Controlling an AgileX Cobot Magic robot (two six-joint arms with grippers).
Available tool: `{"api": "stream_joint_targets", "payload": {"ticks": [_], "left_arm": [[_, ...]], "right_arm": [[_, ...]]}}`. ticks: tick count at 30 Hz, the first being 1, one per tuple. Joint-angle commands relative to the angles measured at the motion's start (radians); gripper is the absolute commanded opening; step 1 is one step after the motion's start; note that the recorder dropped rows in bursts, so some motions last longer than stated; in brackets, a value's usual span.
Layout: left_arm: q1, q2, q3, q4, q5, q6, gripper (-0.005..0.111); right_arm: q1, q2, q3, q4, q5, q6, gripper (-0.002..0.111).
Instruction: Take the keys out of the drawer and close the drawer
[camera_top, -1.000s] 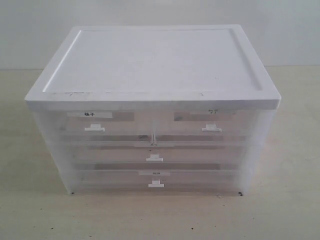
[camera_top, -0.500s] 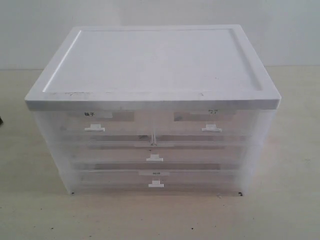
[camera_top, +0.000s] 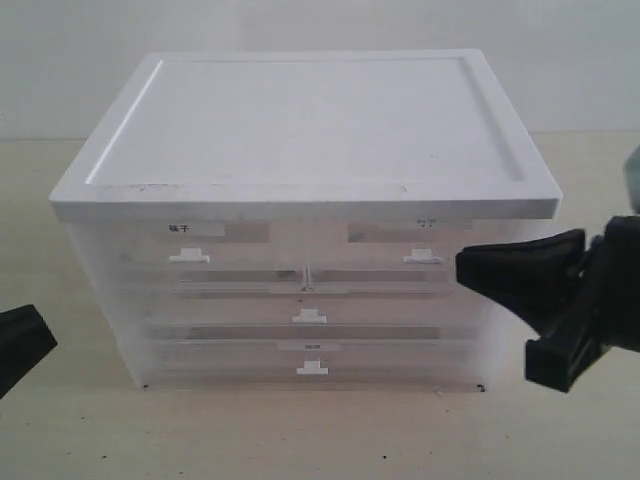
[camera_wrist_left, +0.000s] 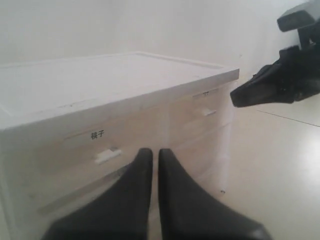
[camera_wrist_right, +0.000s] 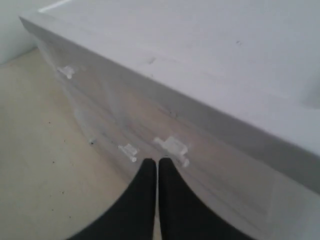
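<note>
The keys are out of sight, presumably inside one of the shut drawers of the cabinet (camera_top: 300, 130) at centre frame on the counter (camera_top: 300, 435). To open one, hook the upper-right handle (camera_wrist_right: 172, 146) squarely and pull straight. The right pincer (camera_wrist_right: 157, 167) is closed and empty, just short of that handle. The left pincer (camera_wrist_left: 155, 157) is also closed and empty.

Drawer unit (camera_top: 300, 130) on table (camera_top: 60, 430), every drawer front flush; right gripper (camera_top: 478, 270) at unit's right front corner; left gripper (camera_top: 18, 345) at lower-left edge.
</note>
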Motion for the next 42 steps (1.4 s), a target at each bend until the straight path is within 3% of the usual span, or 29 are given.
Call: {"api": "stream_joint_targets", "payload": {"ticks": [1,5,8,12,17,23,30,33,34,35,38,42], "left_arm": [[0.003,0.003,0.004,-0.012,-0.001,0.028,0.004],[0.003,0.003,0.004,0.025,0.001,0.028,0.004],[0.003,0.003,0.004,0.006,0.001,0.049,0.004],[0.003,0.003,0.004,-0.087,-0.016,0.158,0.004],[0.003,0.003,-0.031,-0.14,-0.042,0.133,0.004],[0.003,0.036,-0.17,-0.116,0.061,0.042,0.004],[0.003,0.2,-0.365,-0.129,0.195,-0.076,0.004],[0.001,0.256,-0.438,-0.034,0.177,-0.09,0.004],[-0.006,0.281,-0.457,0.059,0.172,-0.136,0.004],[-0.02,0.289,-0.457,0.086,0.169,-0.142,0.004],[-0.181,0.346,-0.457,0.194,0.098,-0.022,0.004],[-0.464,0.452,-0.457,0.378,0.252,0.006,0.004]], "right_arm": [[0.117,0.113,-0.006,0.249,0.113,-0.276,0.0],[0.188,0.171,-0.006,0.467,0.165,-0.524,0.0],[0.187,0.18,-0.006,0.547,0.16,-0.613,0.0],[0.187,0.18,-0.006,0.564,0.16,-0.636,0.0],[0.187,0.18,-0.006,0.572,0.156,-0.66,0.0],[0.187,0.18,-0.006,0.572,0.139,-0.66,0.0],[0.187,0.18,-0.006,0.572,0.137,-0.66,0.0],[0.187,0.18,-0.006,0.572,0.139,-0.662,0.0],[0.187,0.18,-0.006,0.572,0.136,-0.661,0.0],[0.187,0.18,-0.006,0.572,0.136,-0.661,0.0],[0.187,0.18,-0.006,0.572,0.136,-0.661,0.0],[0.187,0.18,-0.006,0.572,0.136,-0.661,0.0]]}}
